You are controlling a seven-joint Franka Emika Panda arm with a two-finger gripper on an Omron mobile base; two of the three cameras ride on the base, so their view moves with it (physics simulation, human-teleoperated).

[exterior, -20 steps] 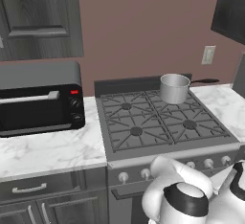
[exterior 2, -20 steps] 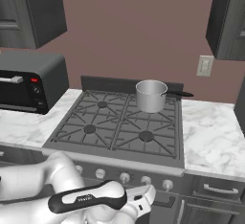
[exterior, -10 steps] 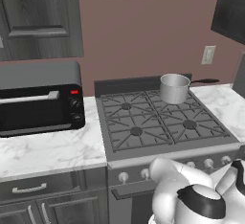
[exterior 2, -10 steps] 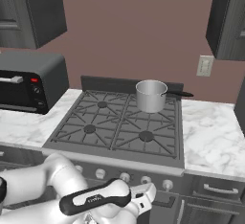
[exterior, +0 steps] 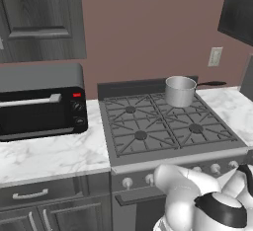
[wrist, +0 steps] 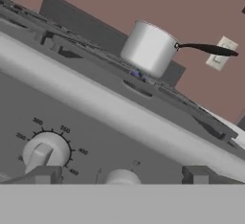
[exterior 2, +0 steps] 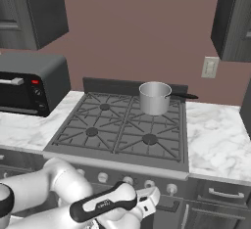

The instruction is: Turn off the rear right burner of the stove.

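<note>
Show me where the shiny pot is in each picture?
Left base view: the steel saucepan sits on the stove's rear right grate, right of the picture's middle.
Right base view: the saucepan is at the back of the stove, just right of centre.
Hand view: it is at the top, near the middle.
Shared landmark: the wall outlet beyond its black handle.

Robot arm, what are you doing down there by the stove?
The white arm has its tool low in front of the stove, facing the row of silver knobs. In the hand view, a small knob sits between the two fingertips, but nothing is gripped yet. A steel saucepan stands on the rear right burner, with a small blue flame under it.
</note>
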